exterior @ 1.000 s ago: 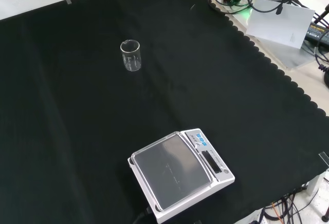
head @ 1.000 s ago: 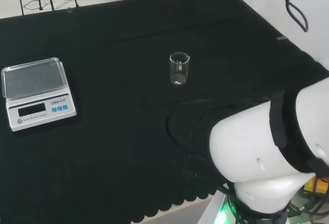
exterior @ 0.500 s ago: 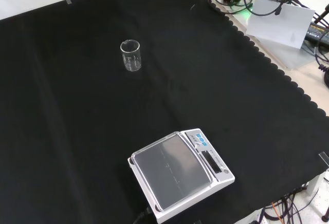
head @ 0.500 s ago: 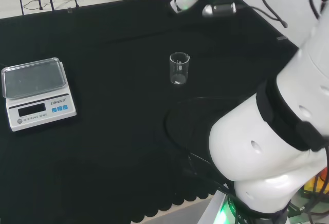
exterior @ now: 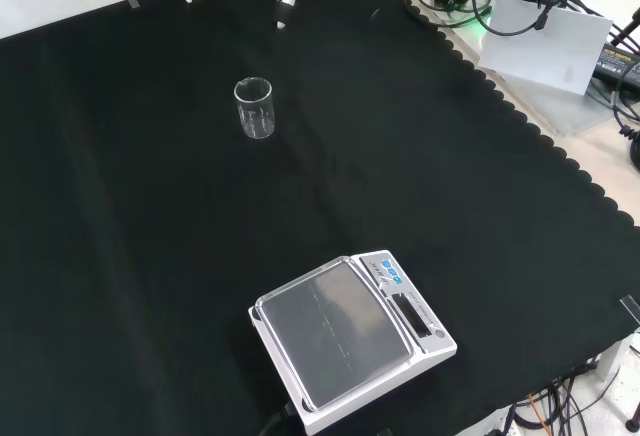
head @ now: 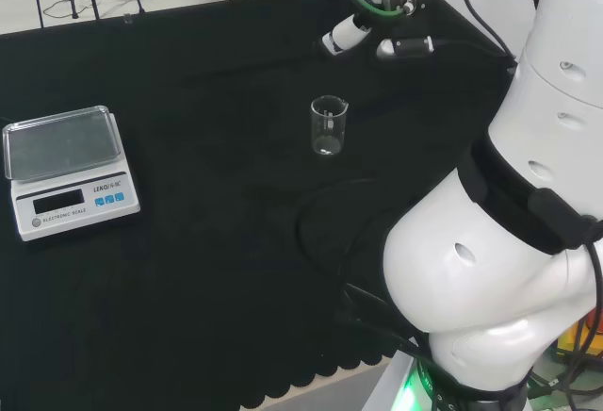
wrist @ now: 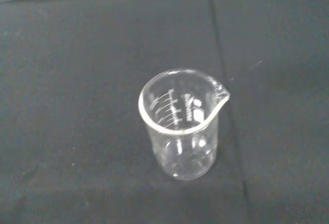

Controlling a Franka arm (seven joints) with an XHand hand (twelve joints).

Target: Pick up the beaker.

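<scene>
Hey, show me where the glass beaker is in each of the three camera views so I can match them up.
Head view: the beaker stands upright mid-cloth, right of the scale.
Front view: the beaker stands upper left of centre, beyond the scale.
Wrist view: the beaker sits central, spout visible, empty.
Shared landmark: the scale, in the head and front views.

Beaker [head: 329, 126] standing upright mid-cloth [head: 207, 270] in head view, w/ scale [head: 68, 172] sitting well apart to its left. Hand [head: 350, 32] hanging beyond beaker, slightly right, not touching.
</scene>
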